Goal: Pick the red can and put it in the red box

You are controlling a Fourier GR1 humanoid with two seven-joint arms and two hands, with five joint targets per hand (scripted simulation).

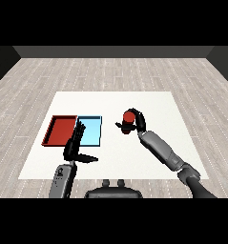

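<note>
The right robot hand (136,122) curls round the small red cylindrical can (129,119), right of both trays. The risk: crossing the shallow light blue tray (92,137), it could release short of the flat red tray (60,129). The left robot hand (75,145) hangs open.

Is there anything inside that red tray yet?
No. The red tray shows only its own red floor. The red can is off to the right, with the right hand curled round it. The left hand covers a bit of the tray's near right edge.
</note>
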